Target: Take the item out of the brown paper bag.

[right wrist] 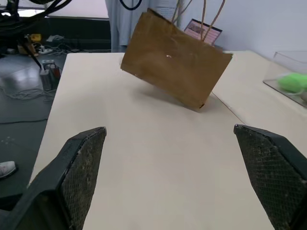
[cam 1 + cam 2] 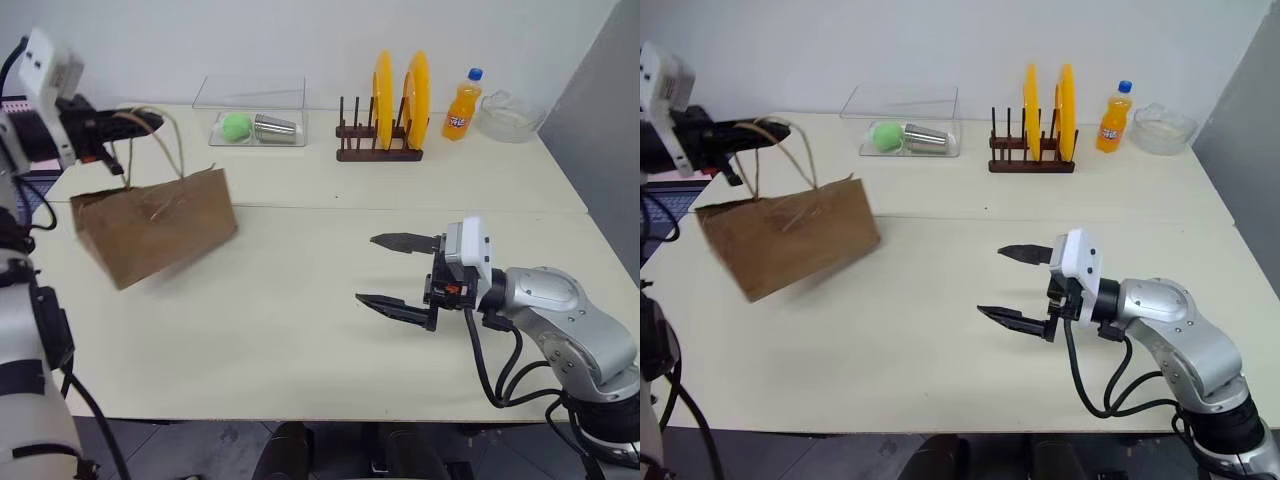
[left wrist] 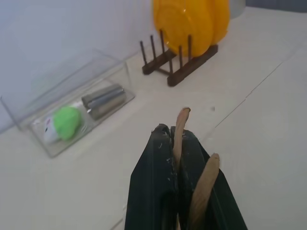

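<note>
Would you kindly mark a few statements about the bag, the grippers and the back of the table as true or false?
1. The left gripper is shut on a handle of the brown paper bag. True.
2. The bag lies flat on the table. False: it hangs tilted, one corner low.
3. The right gripper has open, empty jaws. True.
4. The orange soda bottle stands inside the clear box. False: it stands beside the plate rack.

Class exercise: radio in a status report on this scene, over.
Left gripper shut on bag handle, brown paper bag hanging tilted. Right gripper open, empty. Item unseen. Table between them unobstructed.
</note>
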